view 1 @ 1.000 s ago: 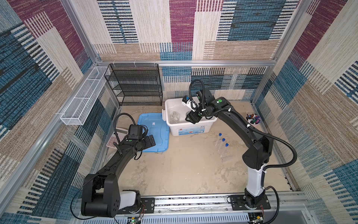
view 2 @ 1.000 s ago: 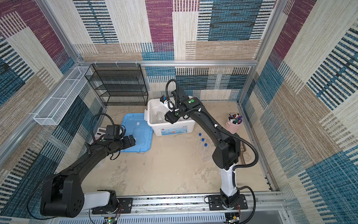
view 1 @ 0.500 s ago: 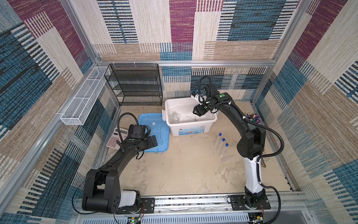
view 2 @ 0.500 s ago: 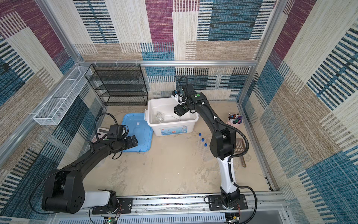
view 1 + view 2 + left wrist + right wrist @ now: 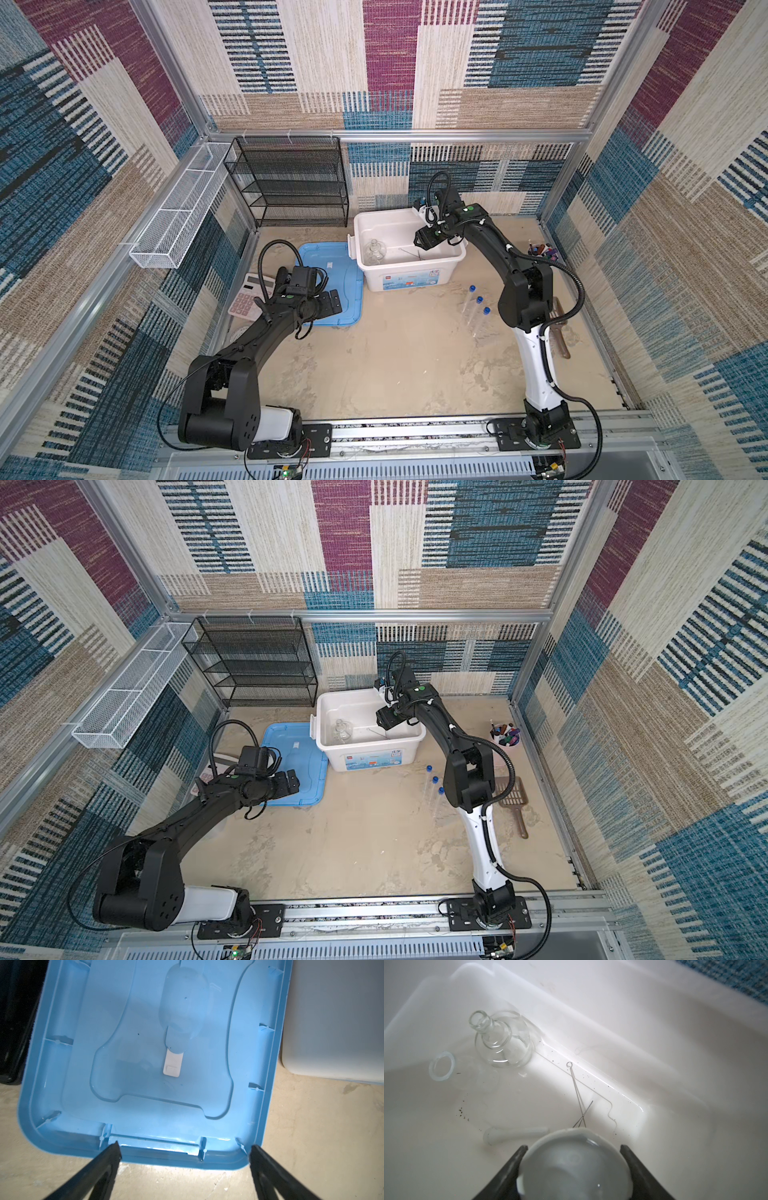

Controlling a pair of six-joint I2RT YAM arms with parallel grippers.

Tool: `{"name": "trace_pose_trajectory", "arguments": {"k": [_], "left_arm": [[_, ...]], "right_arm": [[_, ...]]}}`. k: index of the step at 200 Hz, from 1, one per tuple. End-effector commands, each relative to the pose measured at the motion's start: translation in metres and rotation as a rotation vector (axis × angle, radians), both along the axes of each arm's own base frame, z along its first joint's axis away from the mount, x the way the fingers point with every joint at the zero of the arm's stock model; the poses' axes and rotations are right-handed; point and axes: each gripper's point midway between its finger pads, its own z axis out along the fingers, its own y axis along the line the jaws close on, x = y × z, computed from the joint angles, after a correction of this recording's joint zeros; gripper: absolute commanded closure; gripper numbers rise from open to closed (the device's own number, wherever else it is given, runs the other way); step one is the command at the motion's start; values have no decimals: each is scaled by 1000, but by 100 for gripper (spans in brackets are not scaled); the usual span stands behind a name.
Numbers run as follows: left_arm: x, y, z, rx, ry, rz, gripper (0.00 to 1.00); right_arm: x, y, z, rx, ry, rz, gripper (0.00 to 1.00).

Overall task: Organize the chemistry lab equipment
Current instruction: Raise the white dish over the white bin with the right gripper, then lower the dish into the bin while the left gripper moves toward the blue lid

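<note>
My right gripper [image 5: 574, 1148] is shut on the white ceramic dish [image 5: 574, 1165] and holds it over the right end of the white bin [image 5: 411, 279]. On the bin floor stand a clear glass flask [image 5: 502, 1043], a clear beaker [image 5: 443, 1066] on its side, a thin wire brush [image 5: 578, 1095] and a white pestle [image 5: 515, 1134]. Three blue-capped test tubes [image 5: 478, 305] lie on the table in front of the bin, seen in both top views. My left gripper [image 5: 185, 1146] hangs open over the near edge of the blue lid [image 5: 158, 1064], holding nothing.
A pink calculator [image 5: 249, 297] lies left of the lid. A brown scoop [image 5: 513, 800] and a cup of pens [image 5: 505, 737] sit at the right. A black mesh rack [image 5: 291, 183] stands at the back, and a white wire basket [image 5: 178, 212] hangs on the left wall.
The right arm has swung its elbow in and shifted the dish a little toward the bin's right end. The left gripper has barely moved, still over the lid's edge.
</note>
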Motion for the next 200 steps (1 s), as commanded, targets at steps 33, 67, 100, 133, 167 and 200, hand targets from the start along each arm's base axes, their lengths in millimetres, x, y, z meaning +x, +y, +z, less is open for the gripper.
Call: {"name": "trace_pose_trajectory", "arguments": {"k": [33, 67, 100, 133, 167, 200], "left_arm": [[4, 2, 1, 11, -12, 19, 1], [3, 1, -1, 9, -7, 18, 1], [2, -1, -1, 8, -4, 15, 1], [3, -4, -1, 5, -5, 9, 1], [4, -7, -1, 4, -3, 4, 1], [5, -10, -3, 4, 4, -4, 1]], "right_arm": [[16, 4, -23, 45, 26, -35, 46], [22, 2, -41, 50, 52, -54, 46], [24, 4, -55, 56, 75, -55, 46], [21, 2, -69, 45, 105, -55, 46], [21, -5, -77, 40, 122, -78, 46], [22, -7, -81, 38, 128, -86, 45]]}}
